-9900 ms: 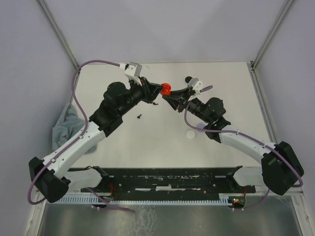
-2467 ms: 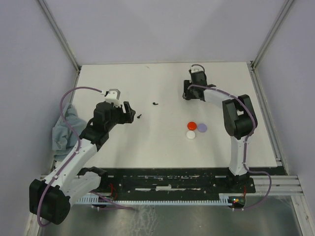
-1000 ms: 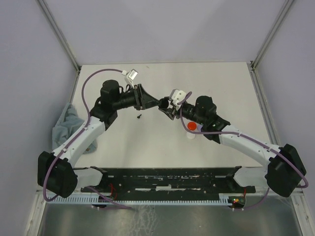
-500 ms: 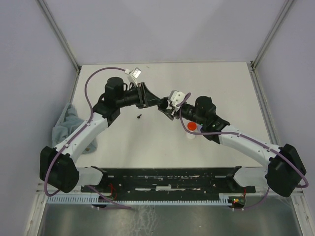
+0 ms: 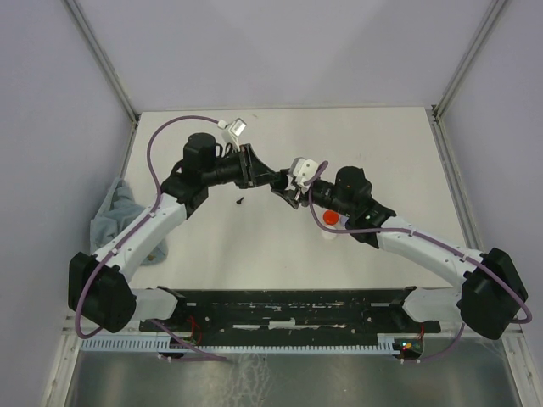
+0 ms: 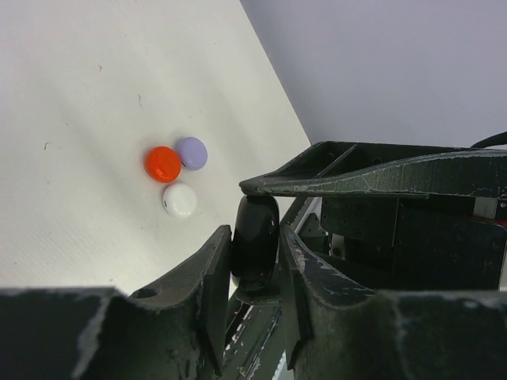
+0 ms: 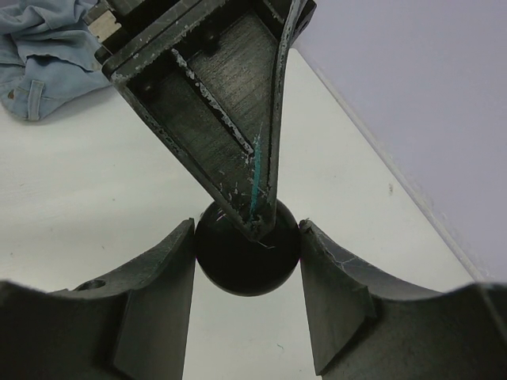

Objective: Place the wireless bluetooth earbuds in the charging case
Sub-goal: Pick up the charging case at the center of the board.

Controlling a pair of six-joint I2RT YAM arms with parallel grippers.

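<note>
**Setting.** White bench (image 5: 254, 246) enclosed by pale lavender-grey walls, with metal posts at the far corners.

**Item 1, black charging case** (image 7: 247, 273). A round disc held in the air over the middle of the bench, where the two arms meet.

**Item 2, right gripper** (image 7: 247, 229). About half open, with its fingers (image 7: 162, 269) pressed against opposite points of the disc's rim. It holds the case.

**Item 3, left gripper** (image 6: 253, 237). Narrowly parted, with its fingers (image 6: 210, 285) lying close against the two flat faces of the same disc, seen edge-on from the left wrist. It crosses the right gripper's grip at right angles.

**Item 4, black earbud** (image 5: 241, 201). A tiny dark piece lying alone on the bench, left of centre, just near-side of the left gripper. Too small to make out its shape.

**Items 5–7, red case** (image 6: 162, 164), **lavender case** (image 6: 191, 152), **white case** (image 6: 180, 200). These sit clustered on the bench right of centre. Red and lavender touch, and white is just beside red.

**Item 8, blue-grey cloth** (image 5: 114, 216). Crumpled at the bench's left edge.
</note>
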